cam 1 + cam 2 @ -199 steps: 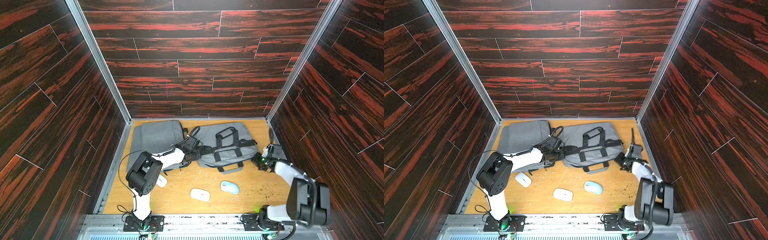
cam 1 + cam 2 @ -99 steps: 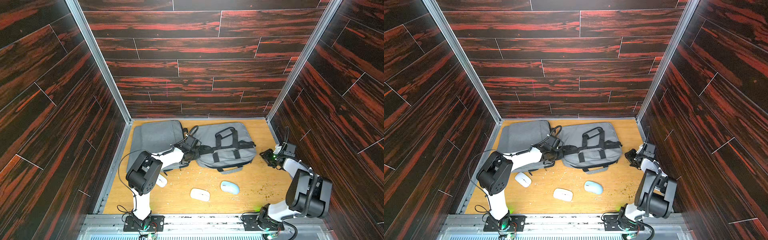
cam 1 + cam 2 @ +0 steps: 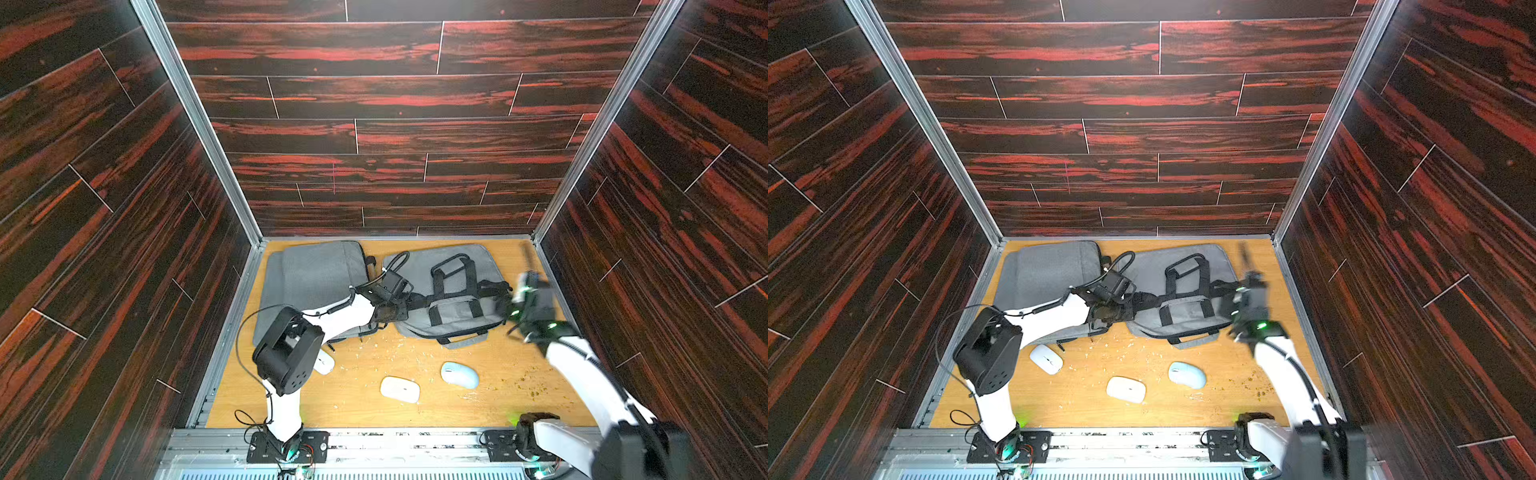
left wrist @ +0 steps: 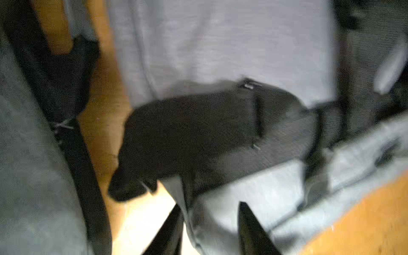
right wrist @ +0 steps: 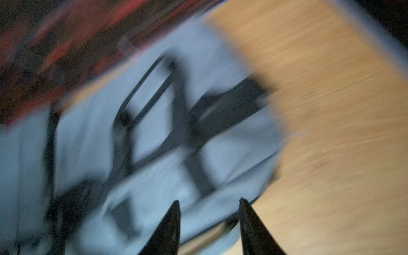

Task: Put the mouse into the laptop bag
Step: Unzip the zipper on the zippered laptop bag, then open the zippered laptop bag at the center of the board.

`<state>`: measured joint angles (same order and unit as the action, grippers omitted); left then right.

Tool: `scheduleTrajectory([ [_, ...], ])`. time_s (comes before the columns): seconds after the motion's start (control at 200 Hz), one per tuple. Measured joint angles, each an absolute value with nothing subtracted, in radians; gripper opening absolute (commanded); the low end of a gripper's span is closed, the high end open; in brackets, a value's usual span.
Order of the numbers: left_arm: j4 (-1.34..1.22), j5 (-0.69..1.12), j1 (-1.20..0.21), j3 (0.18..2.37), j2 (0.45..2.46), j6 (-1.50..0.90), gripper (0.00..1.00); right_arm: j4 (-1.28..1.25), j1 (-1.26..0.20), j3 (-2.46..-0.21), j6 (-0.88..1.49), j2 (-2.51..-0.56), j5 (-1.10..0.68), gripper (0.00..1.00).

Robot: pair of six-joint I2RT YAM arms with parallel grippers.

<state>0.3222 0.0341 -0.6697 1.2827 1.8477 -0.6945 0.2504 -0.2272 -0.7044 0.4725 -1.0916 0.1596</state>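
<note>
**A:** What is lying on the counter (image 3: 361,411), biggest first?

**B:** Two grey bags are lying side by side at the back: the plain bag (image 3: 316,270) and the laptop bag (image 3: 419,274).

**A:** And the arms?

**B:** The left hand (image 4: 209,204) is sitting at the end of the laptop bag that faces the plain bag. A second ago it was clenching. Now its jaws are standing apart over the grey cloth. The right hand (image 5: 209,200) is likewise released, gripping nothing. It is swinging back in from the counter's edge towards the bag's other end, and its view is blurring.

**A:** So nothing is holding the bag?

**B:** Seemingly not. I am guessing both hands are repositioning.

**A:** The mice?

**B:** All three are still lying on the counter, outside the bag. The pale blue mouse (image 3: 459,375) is lying just beside the white mouse (image 3: 400,389), and the second white mouse (image 3: 1046,359) is lying by the left arm.
</note>
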Motion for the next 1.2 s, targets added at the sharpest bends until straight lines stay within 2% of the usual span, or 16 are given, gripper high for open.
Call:
scheduleTrajectory([
  [0.225,0.341,0.037,-0.669,1.262,1.715,-0.667,0.48,0.300,-0.667,-0.614,0.496,-1.075,0.232,0.45],
  [0.311,0.348,0.046,-0.650,1.228,1.681,-0.666,0.48,0.304,-0.781,-0.614,0.501,-1.075,0.253,0.46],
  [0.436,0.361,0.057,-0.585,1.160,1.644,-0.671,0.53,0.356,-0.881,-0.617,0.536,-1.088,0.303,0.56],
  [0.481,0.374,0.055,-0.565,1.141,1.626,-0.668,0.56,0.390,-0.893,-0.619,0.568,-1.100,0.323,0.65],
  [0.496,0.378,0.053,-0.559,1.136,1.621,-0.669,0.56,0.403,-0.894,-0.620,0.572,-1.104,0.329,0.73],
  [0.521,0.384,0.053,-0.548,1.130,1.610,-0.662,0.57,0.419,-0.896,-0.620,0.599,-1.109,0.336,0.95],
  [0.541,0.388,0.056,-0.543,1.128,1.604,-0.660,0.57,0.438,-0.897,-0.620,0.607,-1.113,0.345,0.98],
  [0.666,0.382,0.099,-0.562,1.130,1.567,-0.604,0.60,0.511,-0.897,-0.610,0.704,-1.114,0.375,0.98],
  [0.797,0.400,0.073,-0.675,1.162,1.566,-0.494,0.59,0.554,-0.897,-0.579,0.805,-1.062,0.431,0.98],
  [0.937,0.396,0.007,-0.779,1.174,1.592,-0.363,0.57,0.596,-0.897,-0.567,0.873,-0.914,0.516,0.98],
  [1.002,0.395,-0.043,-0.797,1.171,1.621,-0.302,0.58,0.607,-0.897,-0.571,0.884,-0.866,0.537,0.98],
  [1.057,0.389,-0.081,-0.801,1.160,1.645,-0.256,0.62,0.625,-0.897,-0.579,0.889,-0.850,0.546,0.95],
  [1.202,0.387,-0.176,-0.819,1.159,1.717,-0.168,0.63,0.672,-0.892,-0.604,0.900,-0.852,0.535,0.92],
])
